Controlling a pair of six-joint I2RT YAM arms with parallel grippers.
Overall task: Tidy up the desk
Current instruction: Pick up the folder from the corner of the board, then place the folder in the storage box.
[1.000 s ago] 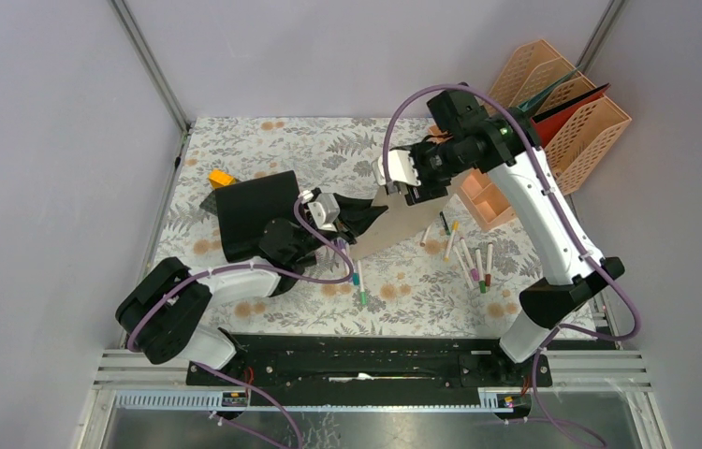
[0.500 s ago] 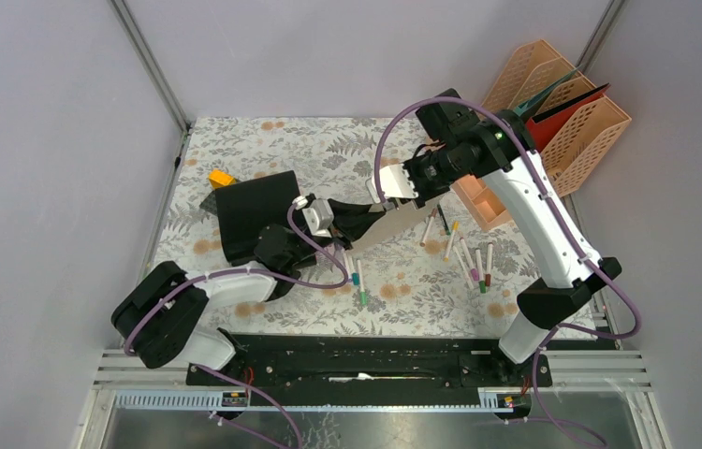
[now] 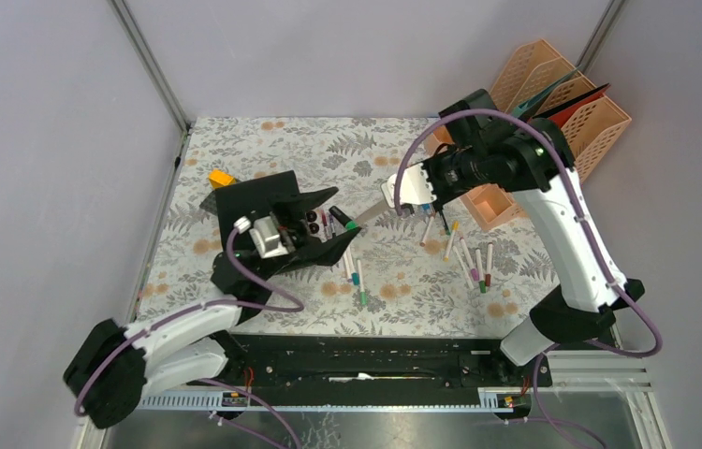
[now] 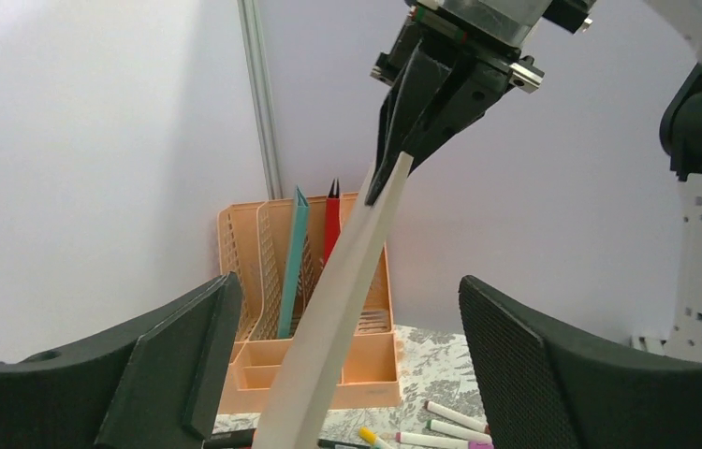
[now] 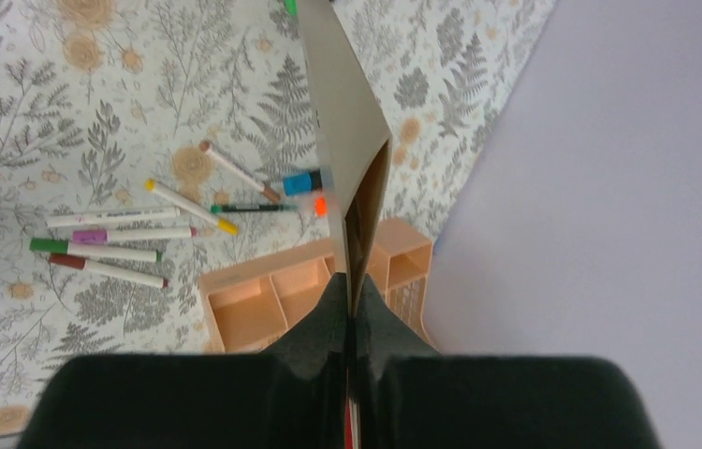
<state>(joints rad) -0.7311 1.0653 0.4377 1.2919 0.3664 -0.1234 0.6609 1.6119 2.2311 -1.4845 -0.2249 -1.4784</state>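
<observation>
Step in hand, as judged: carrying the beige folder [image 3: 373, 213] toward the orange file rack [image 3: 563, 122] at the far right corner of the tabletop [image 3: 329, 150]. Pinched at its upper edge by the right gripper [image 3: 392, 198], fingers pressed together on the thin card, no gap to be seen in the right wrist view. Raised and tilted, upper end toward the far right corner, lower end near the middle of the tabletop. Contact of that lower end with the cloth: not possible to tell.

Seen from the left wrist, passing between the fingers of the left gripper [image 3: 329, 224] without touching either one. Left gripper spread wide, holding nothing, high above the tabletop and the right side of the black folder [image 3: 254, 210] lying toward the left edge.

Next move, probably: lift the beige folder fully clear, turn it upright and line its edge with a free slot of the rack, beside the teal folder [image 4: 293, 257] and the red folder [image 4: 330, 229] standing there. Care needed with a thin, bending sheet and narrow slots.

Not yet sorted: loose markers [image 3: 474, 262] near the right edge, close to the small orange tray [image 3: 483, 201], and a few more near the middle.
</observation>
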